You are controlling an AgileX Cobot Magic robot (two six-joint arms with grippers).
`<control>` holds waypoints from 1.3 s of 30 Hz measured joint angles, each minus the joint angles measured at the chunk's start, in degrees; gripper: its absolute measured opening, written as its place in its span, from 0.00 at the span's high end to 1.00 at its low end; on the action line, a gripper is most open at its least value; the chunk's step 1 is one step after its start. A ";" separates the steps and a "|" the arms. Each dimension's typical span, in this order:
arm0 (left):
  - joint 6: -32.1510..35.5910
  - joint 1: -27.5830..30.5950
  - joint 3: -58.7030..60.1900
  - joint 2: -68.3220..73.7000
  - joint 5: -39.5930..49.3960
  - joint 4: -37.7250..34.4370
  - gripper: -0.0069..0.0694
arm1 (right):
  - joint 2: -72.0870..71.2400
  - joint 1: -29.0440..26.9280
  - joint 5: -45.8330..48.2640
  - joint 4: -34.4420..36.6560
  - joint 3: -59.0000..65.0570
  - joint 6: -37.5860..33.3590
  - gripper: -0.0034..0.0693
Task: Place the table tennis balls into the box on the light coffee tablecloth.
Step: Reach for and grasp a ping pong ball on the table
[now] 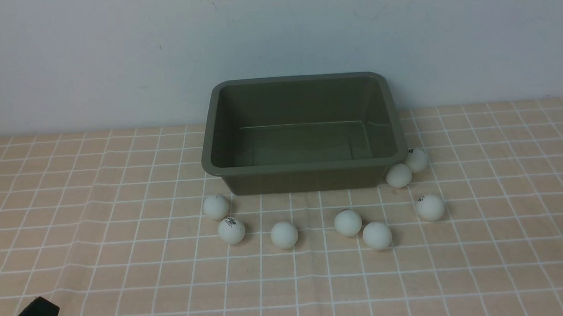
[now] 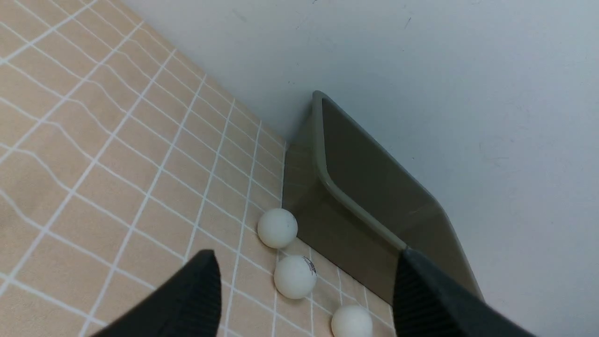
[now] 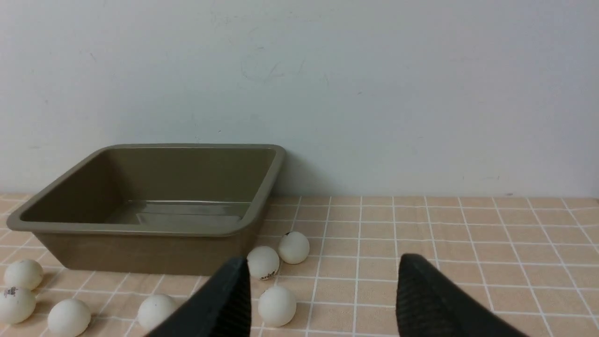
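Olive plastic box [image 1: 301,167], matte white balls [image 1: 284,234] on gridded cloth [image 1: 122,207]; both jaws wide.

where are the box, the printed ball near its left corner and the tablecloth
box [image 1: 301,167], front view, near rim
printed ball [image 1: 231,230], front view, its middle
tablecloth [image 1: 100,242], front view, bare patch at left

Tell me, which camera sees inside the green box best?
The front view: it looks down into the box, showing its whole empty floor. The right wrist view shows part of the floor; the left wrist view only a corner.
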 joint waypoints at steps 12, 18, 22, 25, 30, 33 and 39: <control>15.75 0.00 -7.78 0.00 9.27 -0.58 0.37 | 0.73 0.00 3.17 15.50 -1.35 -16.32 0.42; 25.96 0.00 -15.01 2.98 14.69 -3.45 0.37 | 6.08 0.00 7.60 29.05 -3.90 -31.52 0.42; 32.72 0.00 -20.85 9.18 19.71 -1.89 0.37 | 11.94 0.00 12.12 33.66 -4.72 -38.60 0.42; 35.68 0.00 -25.61 15.24 23.10 -0.40 0.37 | 16.53 0.00 13.44 34.90 -7.03 -40.66 0.42; 40.44 0.00 -31.24 22.77 25.74 2.80 0.37 | 26.37 0.00 14.34 33.52 -12.30 -41.12 0.42; 41.98 0.00 -32.15 26.72 25.86 4.47 0.37 | 35.18 0.00 15.46 30.70 -15.82 -41.85 0.42; 44.98 0.00 -32.19 30.23 26.29 5.24 0.37 | 48.64 0.00 16.48 25.29 -21.10 -42.05 0.42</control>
